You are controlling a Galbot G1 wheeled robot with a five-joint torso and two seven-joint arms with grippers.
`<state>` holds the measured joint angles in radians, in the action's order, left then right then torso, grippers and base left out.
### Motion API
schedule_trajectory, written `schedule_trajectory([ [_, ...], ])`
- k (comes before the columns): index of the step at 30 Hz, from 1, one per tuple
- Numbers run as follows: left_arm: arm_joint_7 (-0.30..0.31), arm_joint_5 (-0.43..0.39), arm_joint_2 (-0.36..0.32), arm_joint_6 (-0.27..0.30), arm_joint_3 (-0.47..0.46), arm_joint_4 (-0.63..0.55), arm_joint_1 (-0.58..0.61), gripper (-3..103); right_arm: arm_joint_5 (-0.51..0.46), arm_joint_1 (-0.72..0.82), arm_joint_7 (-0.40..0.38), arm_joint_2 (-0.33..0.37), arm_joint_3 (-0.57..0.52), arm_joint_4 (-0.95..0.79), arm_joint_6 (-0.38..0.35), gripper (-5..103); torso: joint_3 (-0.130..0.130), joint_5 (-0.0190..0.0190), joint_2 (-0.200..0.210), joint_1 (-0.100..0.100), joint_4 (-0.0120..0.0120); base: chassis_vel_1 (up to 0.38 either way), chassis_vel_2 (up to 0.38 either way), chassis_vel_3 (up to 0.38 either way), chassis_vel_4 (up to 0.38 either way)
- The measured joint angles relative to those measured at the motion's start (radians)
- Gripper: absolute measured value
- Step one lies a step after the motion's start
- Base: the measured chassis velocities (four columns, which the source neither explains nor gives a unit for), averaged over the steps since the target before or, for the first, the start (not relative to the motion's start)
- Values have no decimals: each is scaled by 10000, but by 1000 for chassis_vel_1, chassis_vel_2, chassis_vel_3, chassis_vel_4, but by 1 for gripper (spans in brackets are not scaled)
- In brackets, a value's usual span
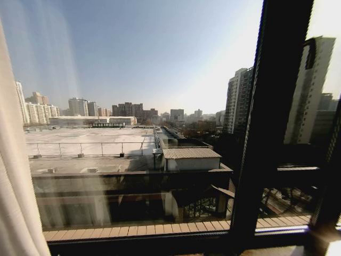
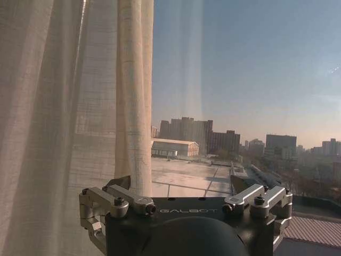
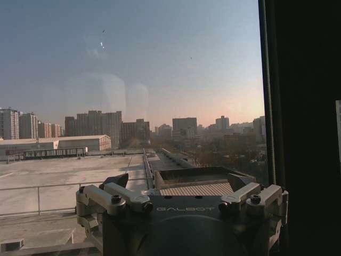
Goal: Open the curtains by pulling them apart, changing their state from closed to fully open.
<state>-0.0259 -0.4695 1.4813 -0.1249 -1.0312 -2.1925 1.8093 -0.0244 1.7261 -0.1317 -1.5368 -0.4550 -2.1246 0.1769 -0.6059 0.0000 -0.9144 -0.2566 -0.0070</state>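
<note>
Gathered curtains (image 1: 13,176) hang at 9 o'clock in the head view, glass bare across the middle, so opening looks largely done. Left gripper (image 2: 184,186) beside the hem, fingers released; right gripper (image 3: 181,184) likewise, grasping nothing.

The head camera faces the window (image 1: 160,106) from close by; both wrist cameras look outward too, sharing the same rooftops (image 3: 64,176).
</note>
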Motion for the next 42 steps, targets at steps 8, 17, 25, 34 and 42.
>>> schedule_trajectory([
  [8, -360, -24, -385, 399, 327, 43, 2, 100, -423, -33, 9, 330, -538, 41, -106, 100, 0, 1, 0, 0, 0, 0, 0, 0, 0],
  [17, -361, -207, -618, 573, 400, 287, -64, 100, -2193, -648, 196, 1335, -1581, 96, -804, 100, 0, 1, 1, -1, 2, 0, 0, 0, 0],
  [25, -357, -556, -780, 1303, 620, 225, -100, 100, -3050, -634, 388, 1571, -1704, -114, -1420, 100, 0, -1, 0, 0, 0, 0, 0, 0, 0],
  [34, -349, -539, -901, 1499, 643, 227, -196, 100, -2868, -626, 494, 1468, -1505, -103, -1447, 100, 0, 0, 0, 0, 0, 0, 0, 0, 0],
  [42, -348, -494, -884, 1500, 676, 293, -266, 100, -2848, -630, 496, 1474, -1505, -96, -1447, 100, 0, 0, 0, -1, 1, 0, 0, 0, 0],
])
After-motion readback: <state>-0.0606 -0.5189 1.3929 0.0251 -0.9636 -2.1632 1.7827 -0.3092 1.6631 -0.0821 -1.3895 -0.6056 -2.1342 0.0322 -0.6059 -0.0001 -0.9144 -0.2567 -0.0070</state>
